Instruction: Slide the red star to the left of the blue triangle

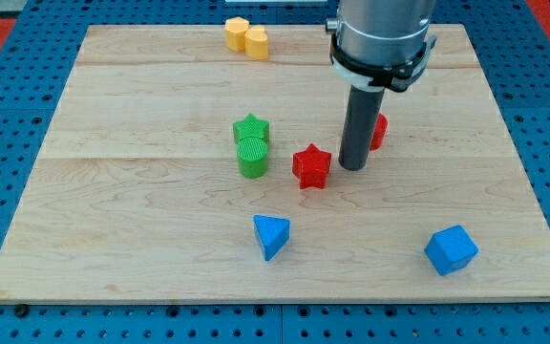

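Observation:
The red star [311,166] lies near the board's middle. The blue triangle [271,235] lies below it and slightly to the view's left. My tip [353,167] rests on the board just to the view's right of the red star, close to it or touching it. The rod hides most of a second red block [379,131] behind it.
A green star [251,128] and a green cylinder [252,156] stand together left of the red star. Two yellow blocks [246,36] sit at the top edge. A blue cube-like block [450,250] lies at the lower right. The wooden board [113,191] ends on all sides.

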